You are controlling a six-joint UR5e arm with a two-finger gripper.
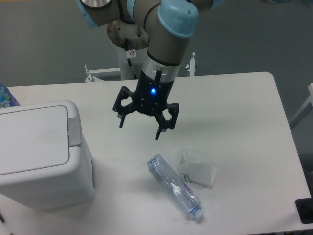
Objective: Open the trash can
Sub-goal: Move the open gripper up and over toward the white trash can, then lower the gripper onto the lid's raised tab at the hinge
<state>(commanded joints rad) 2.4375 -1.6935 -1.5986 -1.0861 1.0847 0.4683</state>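
Note:
The trash can point(41, 156) is a large white boxy bin at the left edge of the table, its flat lid down and a small grey push tab point(74, 131) on the lid's right side. My gripper point(140, 130) hangs above the table's middle, to the right of the bin and clear of it. Its black fingers are spread apart and nothing is between them. A blue light glows on the wrist.
A clear plastic bottle point(174, 186) lies on the table in front of the gripper, with a crumpled white wrapper point(198, 169) beside it. The robot's base column point(132, 54) stands behind the table. A dark object point(304, 210) sits at the right front corner.

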